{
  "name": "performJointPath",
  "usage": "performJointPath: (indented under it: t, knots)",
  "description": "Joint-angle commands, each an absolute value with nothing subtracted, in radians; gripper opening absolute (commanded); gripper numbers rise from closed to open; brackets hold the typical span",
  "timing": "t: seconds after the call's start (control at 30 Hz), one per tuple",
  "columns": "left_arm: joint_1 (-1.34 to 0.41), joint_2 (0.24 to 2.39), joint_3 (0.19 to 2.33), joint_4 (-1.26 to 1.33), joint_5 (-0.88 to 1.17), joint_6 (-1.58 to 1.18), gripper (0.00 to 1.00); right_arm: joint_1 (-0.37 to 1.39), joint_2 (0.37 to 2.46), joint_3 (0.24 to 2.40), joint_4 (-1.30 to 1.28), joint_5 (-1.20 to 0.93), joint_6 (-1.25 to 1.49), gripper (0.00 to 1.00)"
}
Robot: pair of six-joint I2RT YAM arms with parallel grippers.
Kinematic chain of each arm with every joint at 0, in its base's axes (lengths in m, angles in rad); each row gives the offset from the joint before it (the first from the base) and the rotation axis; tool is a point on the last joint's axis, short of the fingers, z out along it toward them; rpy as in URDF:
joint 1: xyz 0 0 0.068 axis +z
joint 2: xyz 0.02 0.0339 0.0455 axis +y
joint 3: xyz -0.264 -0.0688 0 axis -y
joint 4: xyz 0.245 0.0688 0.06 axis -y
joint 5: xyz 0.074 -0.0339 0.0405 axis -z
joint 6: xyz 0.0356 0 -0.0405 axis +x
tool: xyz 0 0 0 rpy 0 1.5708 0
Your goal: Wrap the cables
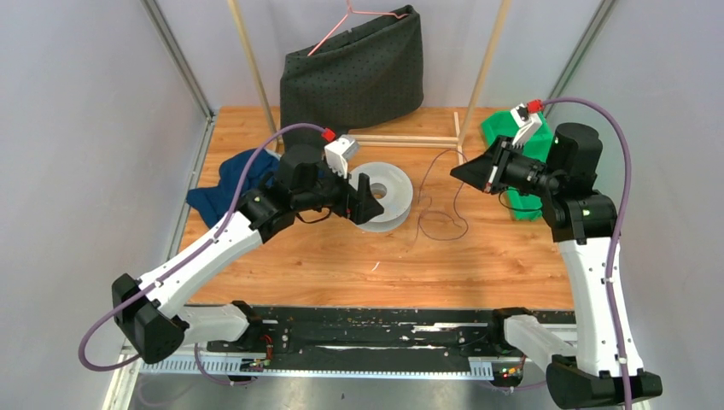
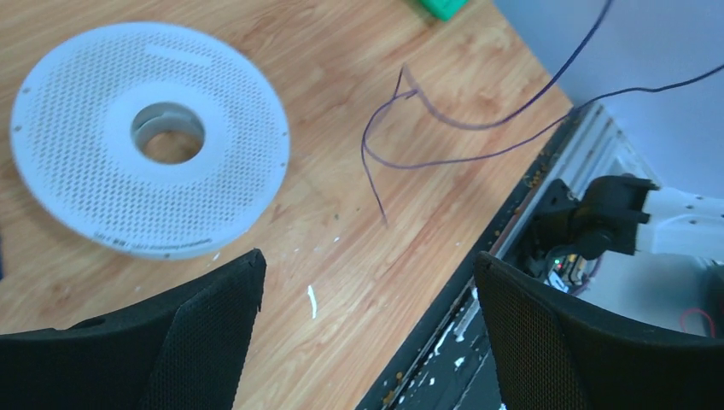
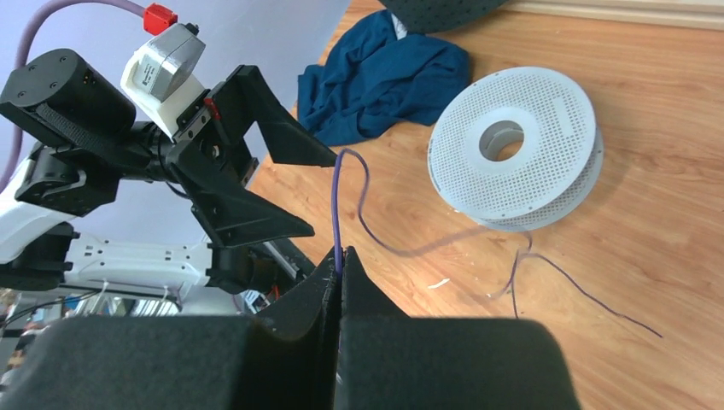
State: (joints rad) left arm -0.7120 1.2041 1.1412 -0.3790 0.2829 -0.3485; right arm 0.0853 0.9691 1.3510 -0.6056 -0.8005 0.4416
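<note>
Bimanual cable-wrapping set-up, seen from above and from both wrists. The right claw [image 3: 340, 260] is pressed together and pinches one end of the thin dark cable [image 3: 335, 213]. From the fingertips the cable rises, bends over and trails down above the wooden table [image 1: 341, 265], where it hangs in loose loops just beside the perforated grey-white spool [image 3: 555, 162]. The spool lies flat on the table, with no cable visible on it. The left claw [image 2: 369, 259] is spread wide with nothing between its fingers, and hangs over the table close to the spool. A crumpled blue cloth [image 1: 226, 184] lies behind the left arm.
</note>
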Motion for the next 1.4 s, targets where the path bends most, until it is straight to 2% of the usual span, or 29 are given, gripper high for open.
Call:
performJointPath:
  t: [0.0, 0.47, 0.63, 0.8, 1.0, 1.17, 1.37]
  knots:
    - [-0.715, 1.225, 1.098, -0.205, 0.406, -0.359, 0.93, 0.101, 0.985, 1.395, -0.617, -0.887, 0.451, 0.01]
    - [-0.716, 1.368, 1.105, -0.096, 0.623, -0.327, 0.85, 0.102, 1.052, 1.475, -0.598, -1.055, 0.436, 0.01]
    - [-0.715, 1.378, 1.091, -0.052, 0.602, -0.308, 0.84, 0.104, 1.065, 1.468, -0.517, -1.089, 0.491, 0.01]
    - [-0.688, 1.376, 1.136, -0.150, 0.579, -0.173, 0.86, 0.103, 1.082, 1.470, -0.443, -1.126, 0.541, 0.01]
    - [-0.664, 1.450, 1.186, -0.206, 0.686, -0.147, 0.85, 0.103, 1.086, 1.448, -0.305, -1.156, 0.634, 0.01]
    - [-0.665, 1.446, 1.104, -0.049, 0.704, -0.245, 0.85, 0.103, 1.096, 1.429, -0.142, -1.181, 0.759, 0.01]
    - [-0.664, 1.441, 1.036, 0.236, 0.777, -0.410, 0.86, 0.102, 1.103, 1.435, -0.089, -1.204, 0.796, 0.01]
